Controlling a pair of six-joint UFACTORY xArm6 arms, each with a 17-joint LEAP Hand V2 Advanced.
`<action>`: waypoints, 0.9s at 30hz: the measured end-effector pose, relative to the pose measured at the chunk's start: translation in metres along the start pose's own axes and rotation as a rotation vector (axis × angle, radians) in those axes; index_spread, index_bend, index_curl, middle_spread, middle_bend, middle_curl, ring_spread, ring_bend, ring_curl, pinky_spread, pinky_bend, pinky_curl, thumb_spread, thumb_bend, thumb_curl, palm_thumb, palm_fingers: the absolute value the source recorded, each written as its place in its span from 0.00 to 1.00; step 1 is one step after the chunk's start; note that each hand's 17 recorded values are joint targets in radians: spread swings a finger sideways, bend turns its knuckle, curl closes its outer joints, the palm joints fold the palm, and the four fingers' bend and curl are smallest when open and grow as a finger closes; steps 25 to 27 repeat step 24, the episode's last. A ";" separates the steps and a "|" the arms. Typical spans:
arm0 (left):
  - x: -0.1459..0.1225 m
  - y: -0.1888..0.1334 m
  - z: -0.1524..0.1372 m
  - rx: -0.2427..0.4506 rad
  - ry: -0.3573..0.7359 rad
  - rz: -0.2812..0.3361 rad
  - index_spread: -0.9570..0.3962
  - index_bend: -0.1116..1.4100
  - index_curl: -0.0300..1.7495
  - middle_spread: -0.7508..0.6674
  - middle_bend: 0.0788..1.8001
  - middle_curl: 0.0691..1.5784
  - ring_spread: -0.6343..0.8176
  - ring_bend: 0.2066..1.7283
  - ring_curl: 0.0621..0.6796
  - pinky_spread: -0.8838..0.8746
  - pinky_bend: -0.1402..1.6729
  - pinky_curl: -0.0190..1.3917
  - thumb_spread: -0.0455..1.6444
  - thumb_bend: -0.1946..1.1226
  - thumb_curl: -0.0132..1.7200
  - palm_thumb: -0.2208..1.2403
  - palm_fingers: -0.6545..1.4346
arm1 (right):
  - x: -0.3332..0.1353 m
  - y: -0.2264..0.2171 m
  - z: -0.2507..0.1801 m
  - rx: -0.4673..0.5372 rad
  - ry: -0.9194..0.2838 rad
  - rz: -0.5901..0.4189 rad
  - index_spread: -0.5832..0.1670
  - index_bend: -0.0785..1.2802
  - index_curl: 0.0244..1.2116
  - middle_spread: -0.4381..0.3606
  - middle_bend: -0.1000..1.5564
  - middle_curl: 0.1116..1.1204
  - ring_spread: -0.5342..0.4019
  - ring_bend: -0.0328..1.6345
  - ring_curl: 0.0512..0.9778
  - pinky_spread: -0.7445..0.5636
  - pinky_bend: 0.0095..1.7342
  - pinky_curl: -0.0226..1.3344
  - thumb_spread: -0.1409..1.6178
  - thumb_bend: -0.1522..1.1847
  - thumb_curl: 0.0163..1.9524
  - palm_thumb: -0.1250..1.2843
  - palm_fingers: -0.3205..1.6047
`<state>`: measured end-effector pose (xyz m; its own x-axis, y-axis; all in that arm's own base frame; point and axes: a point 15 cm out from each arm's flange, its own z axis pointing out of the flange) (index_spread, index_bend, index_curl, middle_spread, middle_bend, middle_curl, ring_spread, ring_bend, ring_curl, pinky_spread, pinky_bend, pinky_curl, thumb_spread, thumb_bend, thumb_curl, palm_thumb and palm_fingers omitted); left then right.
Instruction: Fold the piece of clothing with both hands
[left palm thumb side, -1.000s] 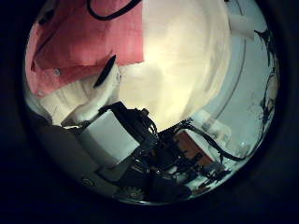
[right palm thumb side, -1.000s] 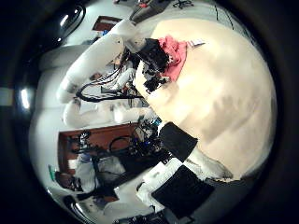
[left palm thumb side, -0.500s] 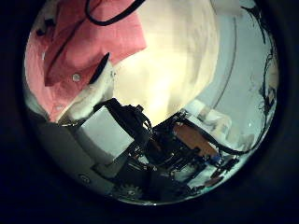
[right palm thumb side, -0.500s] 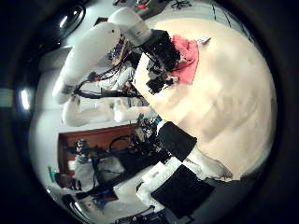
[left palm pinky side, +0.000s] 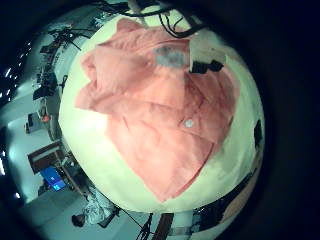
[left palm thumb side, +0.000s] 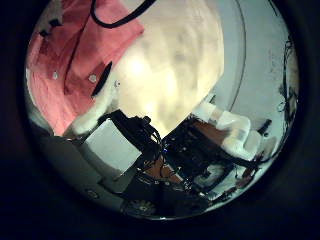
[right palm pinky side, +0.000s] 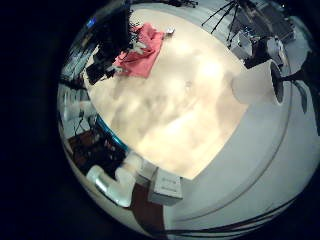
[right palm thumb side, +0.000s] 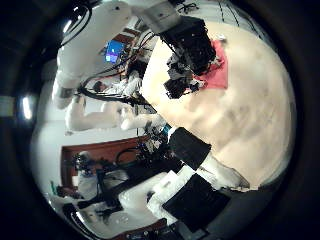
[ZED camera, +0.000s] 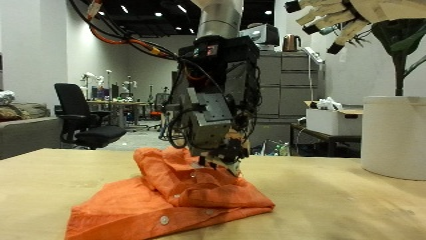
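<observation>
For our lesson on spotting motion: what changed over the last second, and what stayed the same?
The left hand has moved further over the shirt; whether it grips is unclear. The right hand stays raised and open, clear of the shirt, still crumpled on the table.

Garment (ZED camera: 167, 195) lies crumpled on worktop (ZED camera: 346, 205), near its front edge. Left hand (ZED camera: 216, 110) directly above garment, fingers (ZED camera: 226, 160) touching cloth's raised middle. Right hand (ZED camera: 349, 20) high above worktop, well apart from garment. Planter (ZED camera: 396, 135) stands on worktop, below right hand. Office chair (ZED camera: 77, 115) behind worktop, on garment's side.
</observation>
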<state>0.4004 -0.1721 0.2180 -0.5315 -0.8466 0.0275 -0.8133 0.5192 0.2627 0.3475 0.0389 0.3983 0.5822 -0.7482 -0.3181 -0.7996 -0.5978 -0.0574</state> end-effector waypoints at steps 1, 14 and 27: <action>-0.002 0.003 -0.006 0.009 0.001 -0.006 0.73 0.19 0.21 0.53 0.12 0.22 0.43 0.36 0.25 0.38 0.48 0.24 0.68 0.13 0.23 0.61 0.45 | 0.000 0.000 0.000 0.000 0.000 0.000 0.25 0.19 0.25 0.60 0.17 0.18 0.81 0.20 0.18 0.95 0.22 0.21 0.73 0.10 0.17 0.45 0.32; -0.072 0.128 -0.109 0.143 -0.023 -0.283 0.76 0.18 0.22 0.56 0.12 0.22 0.48 0.36 0.24 0.49 0.41 0.21 0.68 0.12 0.23 0.57 0.40 | 0.022 0.014 -0.007 -0.056 0.091 0.045 0.25 0.19 0.25 0.60 0.17 0.18 0.81 0.21 0.19 0.94 0.22 0.21 0.73 0.09 0.16 0.44 0.30; -0.081 0.220 -0.074 0.103 -0.006 -0.438 0.77 0.18 0.21 0.59 0.11 0.21 0.52 0.35 0.22 0.55 0.39 0.20 0.67 0.13 0.23 0.54 0.40 | 0.022 0.023 -0.011 -0.098 0.164 0.084 0.25 0.19 0.25 0.63 0.17 0.17 0.81 0.21 0.19 0.91 0.22 0.21 0.74 0.09 0.14 0.35 0.27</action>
